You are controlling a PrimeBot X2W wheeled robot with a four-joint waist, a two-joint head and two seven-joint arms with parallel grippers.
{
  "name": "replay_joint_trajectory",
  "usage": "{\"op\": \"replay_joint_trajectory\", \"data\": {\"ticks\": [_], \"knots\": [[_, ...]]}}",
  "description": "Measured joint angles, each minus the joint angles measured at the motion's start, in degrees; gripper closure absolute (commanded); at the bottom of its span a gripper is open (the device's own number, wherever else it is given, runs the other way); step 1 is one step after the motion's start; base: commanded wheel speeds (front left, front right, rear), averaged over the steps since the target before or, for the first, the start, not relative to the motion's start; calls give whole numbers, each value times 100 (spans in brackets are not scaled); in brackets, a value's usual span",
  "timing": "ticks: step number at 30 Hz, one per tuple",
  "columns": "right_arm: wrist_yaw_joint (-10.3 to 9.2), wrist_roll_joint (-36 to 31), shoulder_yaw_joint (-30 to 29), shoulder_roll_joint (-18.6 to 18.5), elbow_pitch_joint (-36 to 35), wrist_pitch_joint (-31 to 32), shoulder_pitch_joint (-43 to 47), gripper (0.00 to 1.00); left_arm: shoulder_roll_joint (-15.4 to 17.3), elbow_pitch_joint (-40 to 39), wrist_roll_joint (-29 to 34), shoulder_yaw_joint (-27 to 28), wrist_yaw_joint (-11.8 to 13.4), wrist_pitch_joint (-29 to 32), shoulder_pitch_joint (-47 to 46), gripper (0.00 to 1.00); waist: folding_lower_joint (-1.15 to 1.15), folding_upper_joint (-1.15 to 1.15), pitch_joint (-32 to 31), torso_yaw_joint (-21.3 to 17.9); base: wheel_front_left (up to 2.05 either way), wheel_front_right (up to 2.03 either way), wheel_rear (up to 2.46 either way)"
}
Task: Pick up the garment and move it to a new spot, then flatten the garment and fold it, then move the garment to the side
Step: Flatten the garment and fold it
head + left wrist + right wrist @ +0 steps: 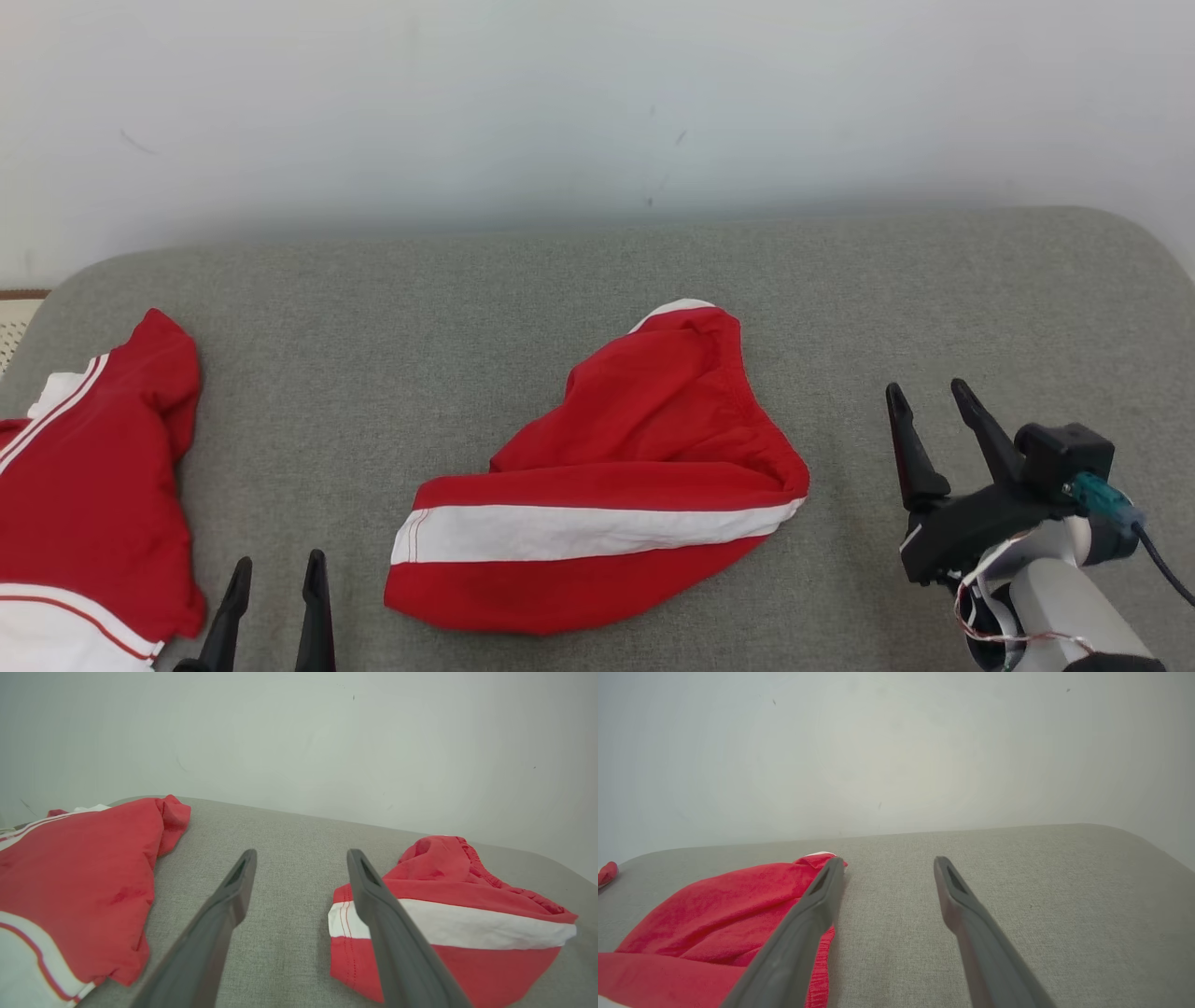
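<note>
folded red garment (607,485) lies between parted pincers.

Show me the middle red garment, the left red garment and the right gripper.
middle red garment (597,532), head view, white stripe.
left red garment (84,485), head view, red panel.
right gripper (927,388), head view, between its fingertips.

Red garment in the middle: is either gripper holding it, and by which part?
Nothing is held. The left gripper and the right gripper both stand open, each apart from the red garment.

Plain test room, perhaps lab: grey fabric-covered surface (597,280) against bare white wall (597,93).
</note>
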Motion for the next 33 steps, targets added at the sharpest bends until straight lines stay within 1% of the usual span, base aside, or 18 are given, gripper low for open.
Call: {"op": "replay_joint_trajectory", "data": {"ticks": [3, 7, 12, 18, 27, 33], "knots": [[0, -261, -298, 135, -357, 1, 392, 0, 0, -38, 36, 44, 1, 0, 29, 0, 0, 0, -28, -36, 0, 0, 0], [0, -464, -525, 301, -724, 1, 867, 0, 2, -116, 52, 88, 53, 0, 81, 0, 0, 0, -77, -54, 0, 0, 0], [0, -559, -680, 463, -1179, 7, 1358, 0, 1, -203, 140, 110, 102, 0, 194, 0, 0, 0, -170, -52, 0, 0, 0], [0, -661, -678, 704, -1686, 158, 1776, 0, 1, -227, 242, 242, 120, 0, 229, 0, -1, 0, -246, -51, 0, 0, 0], [0, -786, -701, 869, -2006, 301, 1987, 0, 2, -169, 241, 367, 103, 0, 339, 0, 0, 1, -288, -130, 0, 0, 0], [0, -835, -722, 956, -2017, 355, 2090, 0, 3, -134, 249, 380, 98, 0, 358, 0, 0, 0, -290, -141, 0, 0, 0]]}}
